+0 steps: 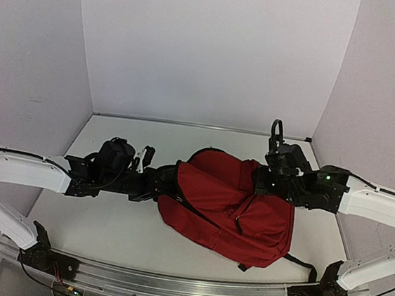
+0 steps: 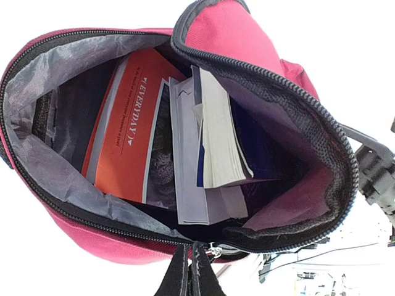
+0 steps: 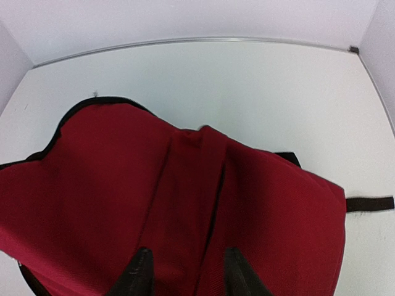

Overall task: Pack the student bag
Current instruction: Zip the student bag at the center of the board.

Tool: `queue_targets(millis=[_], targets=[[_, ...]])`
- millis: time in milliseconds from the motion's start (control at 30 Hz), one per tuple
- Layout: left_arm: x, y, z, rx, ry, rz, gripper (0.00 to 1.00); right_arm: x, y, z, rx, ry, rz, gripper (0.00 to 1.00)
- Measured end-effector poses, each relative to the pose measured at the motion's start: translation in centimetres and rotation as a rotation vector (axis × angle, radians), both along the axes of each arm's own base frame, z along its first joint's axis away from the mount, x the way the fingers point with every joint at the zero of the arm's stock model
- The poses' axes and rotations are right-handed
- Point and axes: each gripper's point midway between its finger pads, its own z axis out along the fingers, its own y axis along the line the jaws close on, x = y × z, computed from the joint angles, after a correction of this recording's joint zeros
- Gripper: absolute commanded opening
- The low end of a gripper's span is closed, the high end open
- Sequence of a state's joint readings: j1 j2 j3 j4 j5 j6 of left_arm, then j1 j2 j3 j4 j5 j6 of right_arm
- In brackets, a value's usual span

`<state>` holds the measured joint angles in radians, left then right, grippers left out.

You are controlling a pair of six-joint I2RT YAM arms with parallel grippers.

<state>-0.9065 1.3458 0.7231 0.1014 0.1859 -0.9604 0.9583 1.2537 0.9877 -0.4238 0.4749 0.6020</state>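
Note:
The student bag lies on its side in the middle of the table, its mouth toward my left arm. Seen from the left wrist, the bag gapes open, showing grey lining, an orange book, a grey booklet and a thick white-paged book. My left gripper is shut on the bag's zippered rim beside the zipper pull. My right gripper stands open over the bag's red outer fabric, a raised fold running between its fingers.
A black strap trails from the bag toward the right wall, and another lies near the right arm's base. White walls close in the table at the back and both sides. A metal rail runs along the near edge.

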Motion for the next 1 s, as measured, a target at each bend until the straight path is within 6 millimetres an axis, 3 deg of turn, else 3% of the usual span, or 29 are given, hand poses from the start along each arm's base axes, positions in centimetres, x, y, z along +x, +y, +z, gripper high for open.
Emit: queue_targets(millis=[167, 300, 633, 767, 1000], targets=[[-0.2, -0.1, 0.0, -0.003, 0.006, -0.01, 0.0, -2.4, 4.5, 2.8, 0.0, -0.059, 0.179, 0.78], [-0.1, 0.0, -0.1, -0.001, 0.015, -0.004, 0.0, -4.9, 8.2, 3.4, 0.0, -0.089, 0.31, 0.81], [0.0, 0.4, -0.6, 0.009, 0.042, 0.006, 0.0, -10.2, 14.5, -0.6, -0.095, -0.082, 0.525, 0.74], [0.0, 0.5, -0.6, 0.007, 0.05, 0.012, 0.0, -11.9, 16.6, -3.1, -0.17, -0.078, 0.58, 0.72], [-0.1, 0.6, -0.8, 0.01, 0.068, 0.011, 0.0, -10.6, 17.8, -6.3, -0.32, -0.116, 0.515, 0.62]])
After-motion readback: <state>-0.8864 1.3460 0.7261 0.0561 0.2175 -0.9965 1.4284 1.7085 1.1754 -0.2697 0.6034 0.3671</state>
